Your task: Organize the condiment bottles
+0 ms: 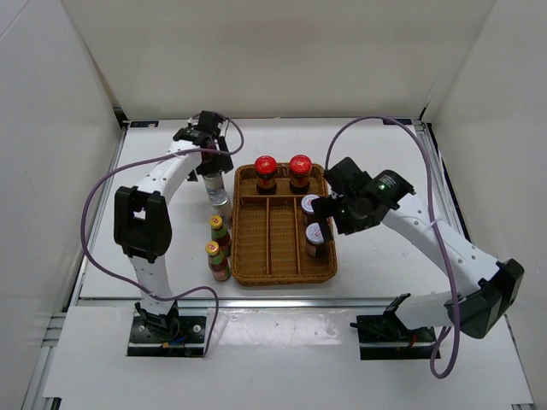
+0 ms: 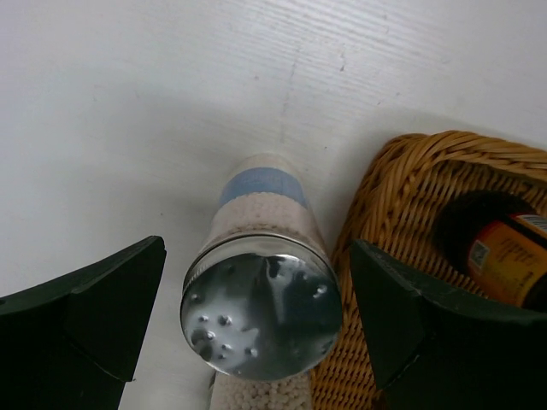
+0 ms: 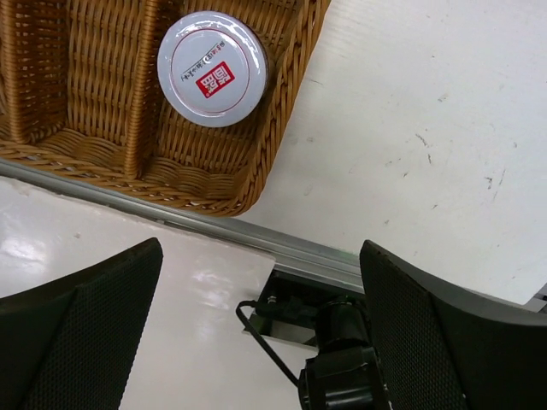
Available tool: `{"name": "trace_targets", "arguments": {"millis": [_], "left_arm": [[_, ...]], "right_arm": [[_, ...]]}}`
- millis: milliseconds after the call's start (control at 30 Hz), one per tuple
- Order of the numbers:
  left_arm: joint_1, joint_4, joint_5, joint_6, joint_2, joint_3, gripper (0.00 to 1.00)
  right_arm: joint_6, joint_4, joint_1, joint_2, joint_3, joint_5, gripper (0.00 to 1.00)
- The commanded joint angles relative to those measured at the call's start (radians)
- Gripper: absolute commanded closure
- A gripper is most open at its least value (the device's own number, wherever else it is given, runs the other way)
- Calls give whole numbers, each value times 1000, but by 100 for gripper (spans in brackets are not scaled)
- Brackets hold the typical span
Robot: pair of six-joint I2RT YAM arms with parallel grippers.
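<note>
Step in hand is judged to be the grasp of the silver-capped bottle (image 2: 261, 316) by the left gripper (image 2: 256, 256), whose fingers are spread either side w/o contact. Jaws should be lowered below the cap, centred on the body, then closed gently. The wicker tray (image 2: 402, 171) rim just beside is to be avoided. Bottle: shiny perforated lid, clear body w/ pale grains, blue band. It is stood on the table (image 2: 128, 102), left of the tray. The right gripper (image 3: 261, 252) is spread, empty, by the tray's right side.

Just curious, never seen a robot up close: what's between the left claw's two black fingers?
A silver-capped bottle stands between the fingers of the open left gripper, touching neither, with the wicker tray beside it. The left wrist view shows it.
</note>
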Motion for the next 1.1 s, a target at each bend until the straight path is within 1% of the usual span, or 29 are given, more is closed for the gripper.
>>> {"name": "trace_targets", "arguments": {"millis": [0, 33, 100, 167, 200, 267, 300, 367, 400, 500, 567, 600, 700, 733, 800, 833, 900, 933, 1000, 1033, 1067], "left_arm": [[13, 14, 36, -20, -46, -31, 0], [13, 14, 45, -20, -46, -31, 0], [22, 14, 45, -31, -30, -31, 10], [22, 23, 66, -31, -6, -20, 25], [22, 23, 76, -31, -6, -11, 40], [22, 23, 76, -31, 3, 27, 50], [22, 23, 62, -31, 3, 41, 59], [22, 23, 48, -31, -7, 93, 69], [22, 23, 33, -31, -16, 113, 79], [22, 23, 22, -31, -81, 185, 89], [22, 23, 22, -20, -125, 207, 89], [22, 23, 22, -20, -176, 207, 89], [-11, 23, 43, -9, -256, 195, 89], [-60, 23, 53, 3, -307, 184, 89], [-131, 23, 44, 46, -351, 160, 89], [-211, 23, 43, 58, -390, 123, 89], [-284, 23, 33, 68, -424, 75, 89], [-344, 23, 33, 68, -452, 22, 89], [-398, 23, 33, 16, -472, -26, 89], [-448, 23, 22, 6, -472, -55, 89], [-471, 23, 4, -12, -472, -55, 89]], "right_arm": [[-56, 21, 5, 25, 40, 9, 0], [-56, 21, 5, 25, 50, 9, 0], [-56, 21, 5, 36, 63, 9, 0], [-66, 21, 5, 36, 63, 9, 0], [-66, 21, 5, 36, 63, 9, 0], [-66, 21, 5, 36, 72, 9, 0], [-66, 12, 5, 36, 72, 18, 0], [-66, 11, 5, 36, 63, 18, 0], [-56, 11, 5, 27, 63, 18, 0], [-27, -16, 5, 16, 63, 76, 0], [13, -39, -4, 7, 63, 110, 0], [22, -39, -4, -7, 54, 119, 0], [63, -50, -27, -41, 34, 150, 0], [63, -59, -39, -50, 24, 164, 0], [89, -59, -51, -82, -5, 164, 0], [103, -59, -64, -93, -14, 164, 0], [114, -59, -73, -111, -35, 164, 0], [114, -59, -73, -121, -36, 153, 0], [114, -59, -73, -121, -45, 142, 0], [114, -59, -73, -121, -45, 142, 0], [123, -59, -73, -121, -45, 133, 0]]}}
